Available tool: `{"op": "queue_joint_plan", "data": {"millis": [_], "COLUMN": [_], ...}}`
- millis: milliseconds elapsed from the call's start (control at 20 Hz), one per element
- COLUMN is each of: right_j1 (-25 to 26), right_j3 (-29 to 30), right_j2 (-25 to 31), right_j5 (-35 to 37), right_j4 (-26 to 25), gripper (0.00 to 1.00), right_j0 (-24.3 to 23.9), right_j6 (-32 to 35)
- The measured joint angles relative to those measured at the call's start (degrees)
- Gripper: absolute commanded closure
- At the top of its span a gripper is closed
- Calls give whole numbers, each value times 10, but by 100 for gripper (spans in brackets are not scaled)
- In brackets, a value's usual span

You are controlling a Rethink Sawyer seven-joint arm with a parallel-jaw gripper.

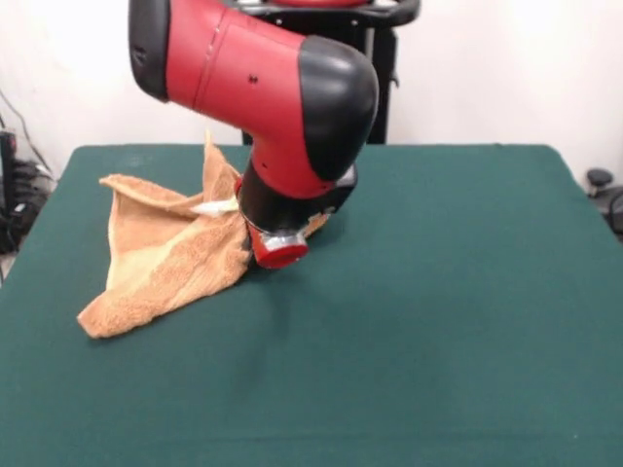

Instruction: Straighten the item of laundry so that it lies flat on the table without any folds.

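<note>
The orange-tan towel (161,258) lies crumpled on the left part of the dark green table (438,292). It is folded over itself, with one corner trailing toward the front left and a peak raised at its far side, next to the arm. The red and black arm (282,107) comes down from above and ends low over the towel's right edge. It hides most of the gripper (218,206), and the towel's white tag shows against the raised cloth. I cannot tell whether it holds the towel.
The robot's black pedestal (380,78) stands at the far edge of the table. Cables and dark gear (15,185) sit off the table's left side. A dark object (602,185) sits off its right side.
</note>
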Motion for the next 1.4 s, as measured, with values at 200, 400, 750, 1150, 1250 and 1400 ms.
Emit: {"op": "queue_joint_plan", "data": {"millis": [200,400,750,1150,1250,1400], "right_j1": [-23,-54,-82,-89,-92,-101], "right_j3": [18,54,97,116,121,130], "right_j2": [2,2,3,7,10,20], "right_j5": [-34,-117,-196,-207,-207,-208], "right_j4": [0,-1,-26,-58,-67,-82], "gripper": [100,0,0,0,0,0], "right_j0": [-10,-28,-47,-77,-83,-98], "right_j6": [0,0,0,0,0,0]}}
